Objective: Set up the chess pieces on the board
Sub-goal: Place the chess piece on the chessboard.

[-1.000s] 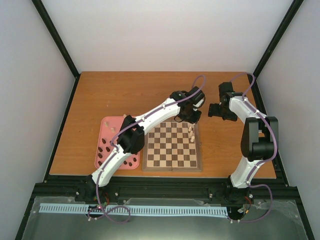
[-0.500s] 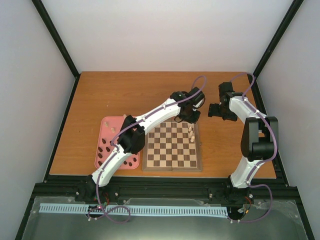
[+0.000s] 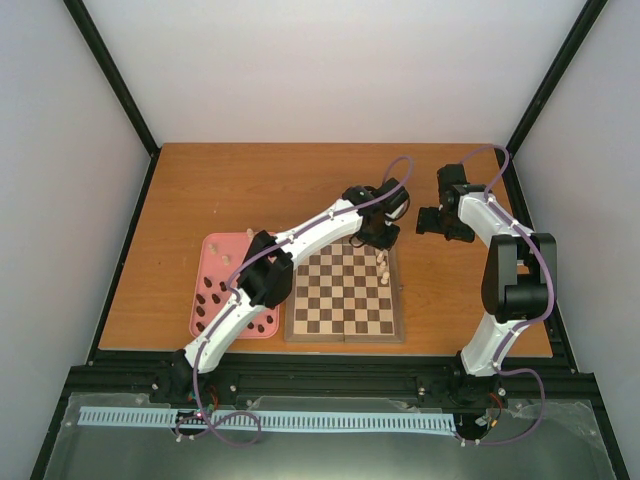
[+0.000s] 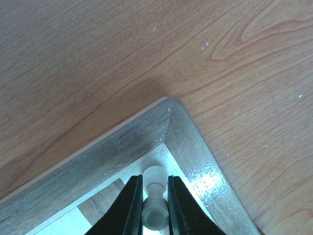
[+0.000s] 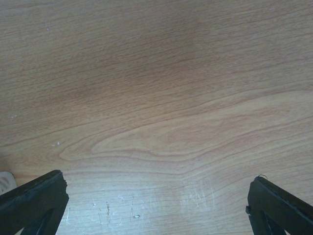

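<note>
The left jaws are pinching a cream chess piece [image 4: 152, 218] lengthwise, pointing it down at the board's [image 4: 166, 127] far-right corner; the right jaws are hanging spread nearby.

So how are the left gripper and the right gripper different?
The left gripper is shut on a white piece; the right gripper is wide open and holds nothing. The left gripper is over a corner of the board; the right gripper is over bare table, off the board. Both have black fingers.
</note>
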You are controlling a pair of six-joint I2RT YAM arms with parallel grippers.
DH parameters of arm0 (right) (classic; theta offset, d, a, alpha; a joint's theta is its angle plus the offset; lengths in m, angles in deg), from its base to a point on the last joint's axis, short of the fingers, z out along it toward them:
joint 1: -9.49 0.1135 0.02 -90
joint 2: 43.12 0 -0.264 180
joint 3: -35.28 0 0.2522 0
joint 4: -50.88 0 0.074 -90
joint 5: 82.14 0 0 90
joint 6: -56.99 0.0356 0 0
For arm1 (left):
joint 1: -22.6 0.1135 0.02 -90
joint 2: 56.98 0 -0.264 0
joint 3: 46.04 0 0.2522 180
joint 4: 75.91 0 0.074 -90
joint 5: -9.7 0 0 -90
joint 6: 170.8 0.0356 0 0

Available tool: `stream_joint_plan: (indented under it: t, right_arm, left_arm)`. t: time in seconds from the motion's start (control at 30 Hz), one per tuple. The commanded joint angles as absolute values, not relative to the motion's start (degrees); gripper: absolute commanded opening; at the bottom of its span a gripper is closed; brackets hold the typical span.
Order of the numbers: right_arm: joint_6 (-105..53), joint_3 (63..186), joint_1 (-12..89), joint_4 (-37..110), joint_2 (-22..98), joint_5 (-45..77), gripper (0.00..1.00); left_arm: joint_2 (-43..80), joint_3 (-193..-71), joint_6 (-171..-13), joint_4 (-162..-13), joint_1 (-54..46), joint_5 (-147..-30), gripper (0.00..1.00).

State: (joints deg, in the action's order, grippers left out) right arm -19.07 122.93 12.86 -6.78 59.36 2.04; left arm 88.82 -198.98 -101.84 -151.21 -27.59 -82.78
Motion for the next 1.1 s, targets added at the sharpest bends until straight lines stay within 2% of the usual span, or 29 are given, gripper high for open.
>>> stream_joint_plan:
  t: [0.0,0.53,1.07]
  right_arm:
    - [-19.6,122.8,12.9,-6.2,59.8,1.0,1.0]
    - [-19.8,122.8,12.9,-6.4,59.5,1.0,1.0]
    - [-19.8,123.8,12.9,-6.7,59.3,1.4,1.0]
  left_arm:
    - [89.5,-199.5,-100.7,-152.3,-27.4,-82.0,0.1]
    - [89.6,-199.5,-100.4,-152.4,-27.4,-81.9,0.19]
    - [88.1,-199.6,-100.0,-151.3,-27.3,-83.3,0.39]
